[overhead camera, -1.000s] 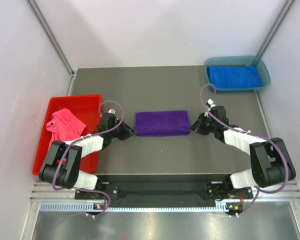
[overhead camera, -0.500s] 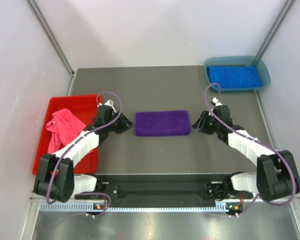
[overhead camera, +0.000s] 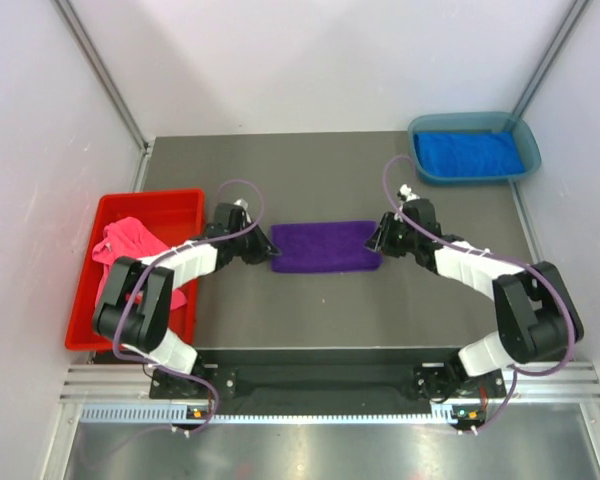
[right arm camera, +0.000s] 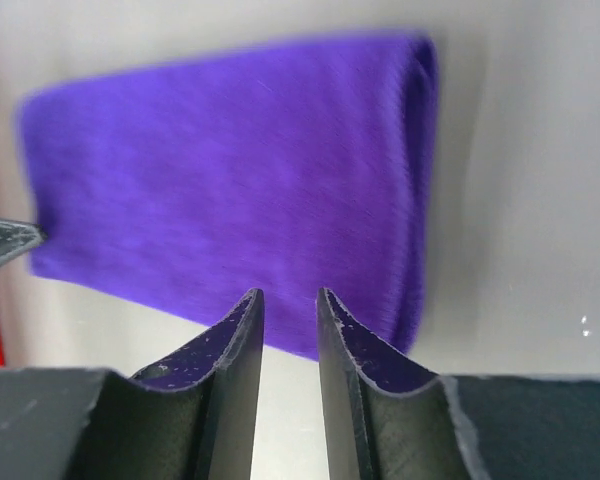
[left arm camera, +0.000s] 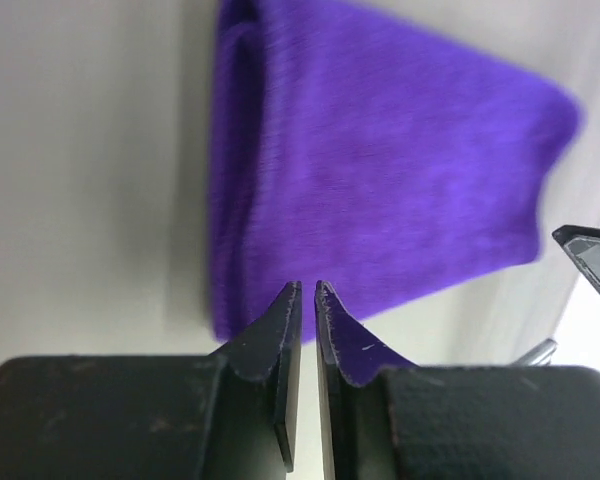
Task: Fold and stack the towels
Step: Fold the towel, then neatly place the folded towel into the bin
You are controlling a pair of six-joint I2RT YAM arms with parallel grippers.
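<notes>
A folded purple towel lies flat in the middle of the table. My left gripper is at its left end, jaws shut with only a hairline gap and nothing between them; in the left wrist view the tips sit over the towel's near edge. My right gripper is at the towel's right end, jaws narrowly open and empty; in the right wrist view the tips sit at the towel's near edge. A crumpled pink towel lies in the red bin. A folded blue towel lies in the blue-grey tray.
The red bin stands at the table's left edge. The blue-grey tray stands at the far right corner. White walls close in the table at the back and sides.
Both grippers have moved inward to the ends of the purple towel. The towel has not moved.
</notes>
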